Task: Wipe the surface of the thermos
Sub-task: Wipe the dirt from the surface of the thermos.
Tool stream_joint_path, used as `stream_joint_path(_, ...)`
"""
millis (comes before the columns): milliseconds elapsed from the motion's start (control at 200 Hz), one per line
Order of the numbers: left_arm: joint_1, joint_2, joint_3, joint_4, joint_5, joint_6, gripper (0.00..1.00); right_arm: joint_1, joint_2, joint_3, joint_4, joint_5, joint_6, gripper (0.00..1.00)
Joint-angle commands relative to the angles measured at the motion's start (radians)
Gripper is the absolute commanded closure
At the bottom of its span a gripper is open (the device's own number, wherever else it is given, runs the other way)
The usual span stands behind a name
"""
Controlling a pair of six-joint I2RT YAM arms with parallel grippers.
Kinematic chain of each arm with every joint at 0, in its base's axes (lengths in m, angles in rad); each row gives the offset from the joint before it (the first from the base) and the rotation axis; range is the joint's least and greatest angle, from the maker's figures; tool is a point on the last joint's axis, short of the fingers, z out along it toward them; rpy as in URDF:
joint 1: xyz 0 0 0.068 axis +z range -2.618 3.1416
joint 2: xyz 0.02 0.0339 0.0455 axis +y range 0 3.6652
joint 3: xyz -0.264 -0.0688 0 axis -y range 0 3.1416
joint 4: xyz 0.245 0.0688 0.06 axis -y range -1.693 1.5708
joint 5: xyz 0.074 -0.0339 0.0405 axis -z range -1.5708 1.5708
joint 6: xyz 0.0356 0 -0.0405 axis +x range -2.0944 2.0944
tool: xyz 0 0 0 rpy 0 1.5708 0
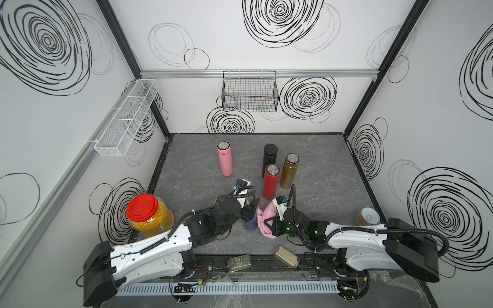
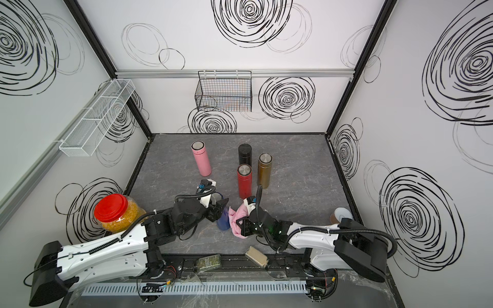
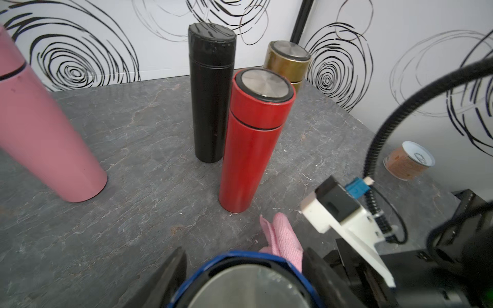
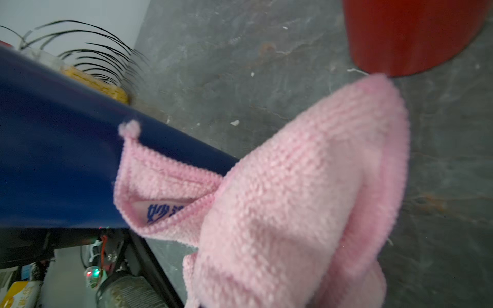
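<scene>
Near the front edge of the grey table (image 1: 320, 170), about in the middle between the two arms, stands the blue thermos (image 1: 250, 224). The left gripper (image 1: 251, 210) is clamped on its upper part; in the left wrist view one black finger (image 3: 170, 277) is seen at each side of the blue rim, close to the steel lid. I cannot tell if the base rests on the table or is a little lifted.

Just right of it, the right gripper (image 1: 270, 226) is closed on the pink cloth (image 1: 267, 212), which hangs in folds around the fingers and hides them. In the right wrist view a corner of the cloth lies on the blue wall of the thermos (image 4: 53, 160), so the two are touching.

Farther back, the red thermos (image 1: 271, 181), the black thermos (image 1: 269, 157) and the gold thermos (image 1: 289, 170) stand upright in a close group, and the pink thermos (image 1: 224, 158) stands apart at their left. A jar with a red lid (image 1: 149, 213) is at the near left corner, and a small can (image 1: 368, 216) at the near right.
</scene>
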Motion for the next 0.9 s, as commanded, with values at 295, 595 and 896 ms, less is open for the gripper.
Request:
stream_joint_path(295,-0.175,0.16,0.154,-0.246,-0.407,-0.429,1.0,0.127,0.044,0.232,-0.04,0.131,-0.14,1.0)
stream_joint_path(595,-0.191,0.215,0.211,-0.326,-0.49,-0.591,1.0,0.127,0.137,0.127,-0.052,0.242,0.026,1.0)
stream_joint_path(896,-0.171,0.296,0.274,-0.355,-0.434,-0.725,1.0,0.166,0.023,0.085,0.371,0.169,-0.117,1.0)
